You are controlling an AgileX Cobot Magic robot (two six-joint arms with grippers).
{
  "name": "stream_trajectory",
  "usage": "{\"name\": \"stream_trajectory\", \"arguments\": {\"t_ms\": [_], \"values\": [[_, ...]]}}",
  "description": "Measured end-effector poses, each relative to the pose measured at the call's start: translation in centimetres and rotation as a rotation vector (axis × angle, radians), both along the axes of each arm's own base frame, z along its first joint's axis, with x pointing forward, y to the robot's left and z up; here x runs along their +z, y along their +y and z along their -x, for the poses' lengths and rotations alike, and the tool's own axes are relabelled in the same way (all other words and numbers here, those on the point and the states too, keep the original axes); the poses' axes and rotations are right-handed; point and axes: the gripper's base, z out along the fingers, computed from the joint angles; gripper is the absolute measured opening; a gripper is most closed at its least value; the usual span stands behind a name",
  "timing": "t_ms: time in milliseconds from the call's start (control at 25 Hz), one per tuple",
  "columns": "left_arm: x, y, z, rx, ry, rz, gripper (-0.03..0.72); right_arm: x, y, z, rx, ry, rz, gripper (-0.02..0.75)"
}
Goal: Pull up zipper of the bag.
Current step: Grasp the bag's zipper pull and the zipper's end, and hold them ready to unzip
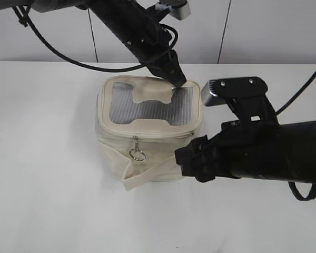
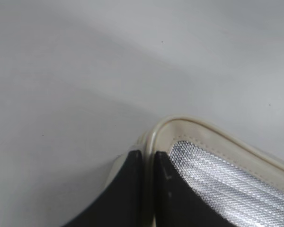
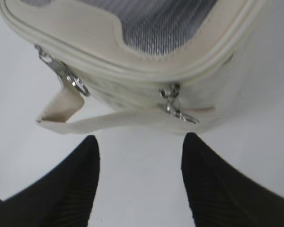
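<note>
Cream canvas bag (image 1: 147,137), silver mesh lid, upright.

One bag (image 1: 147,134) is counted, a cream one, set near the middle of the white worktop (image 1: 42,158), a little toward its far edge. Two zipper pulls are seen on its near side: a ringed pull (image 3: 75,82) and a second pull (image 3: 175,106) close to the bag's corner. One loose strap (image 3: 85,120) is counted below them. One grey mesh panel (image 1: 152,108) is made out on the lid, with two cream tabs reaching into it. Two grippers are counted, the left gripper (image 1: 176,79) and the right gripper (image 3: 139,175). A third pull may be hidden; none can be confirmed.
</note>
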Motion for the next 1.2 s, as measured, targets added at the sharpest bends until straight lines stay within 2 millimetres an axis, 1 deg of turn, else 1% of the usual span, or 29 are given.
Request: {"name": "stream_trajectory", "arguments": {"t_ms": [120, 200, 240, 320, 400, 440, 520, 760, 960, 1040, 1120, 1200], "values": [[0.0, 0.0, 0.0, 0.0, 0.0, 0.0, 0.033, 0.2, 0.6, -0.7, -0.007, -0.011, 0.0, 0.442], [0.0, 0.0, 0.0, 0.0, 0.0, 0.0, 0.033, -0.7, 0.8, -1.0, -0.01, 0.006, 0.024, 0.438], [0.0, 0.0, 0.0, 0.0, 0.0, 0.0, 0.033, -1.1, 0.8, -1.1, -0.013, 0.015, 0.036, 0.417], [0.0, 0.0, 0.0, 0.0, 0.0, 0.0, 0.033, -1.9, 0.8, -1.4, -0.027, 0.022, 0.064, 0.317], [0.0, 0.0, 0.0, -0.001, 0.0, 0.0, 0.033, -1.9, 0.9, -1.6, -0.028, 0.01, 0.073, 0.119], [0.0, 0.0, 0.0, -0.001, 0.0, 0.0, 0.033, -1.8, 0.9, -1.7, -0.021, 0.001, 0.076, 0.058], [0.0, 0.0, 0.0, -0.001, 0.0, 0.0, 0.033, -1.7, 1.1, -1.7, -0.004, -0.001, 0.076, 0.008], [0.0, 0.0, 0.0, -0.001, 0.0, -0.001, 0.033, -1.2, 1.6, -0.8, 0.086, 0.049, 0.029, 0.008], [0.0, 0.0, 0.0, 0.0, -0.001, 0.0, 0.033, -1.1, 2.9, 0.5, 0.196, 0.067, 0.026, 0.008], [0.0, 0.0, 0.0, 0.0, -0.001, 0.0, 0.033, -0.6, 3.7, 0.4, 0.216, 0.052, 0.012, 0.008], [0.0, 0.0, 0.0, 0.0, -0.001, 0.0, 0.033, 0.2, 4.7, -0.2, 0.227, 0.03, -0.01, 0.008], [0.0, 0.0, 0.0, 0.0, -0.001, 0.0, 0.033, 0.6, 5.2, -0.7, 0.229, 0.018, -0.021, 0.008]]}}
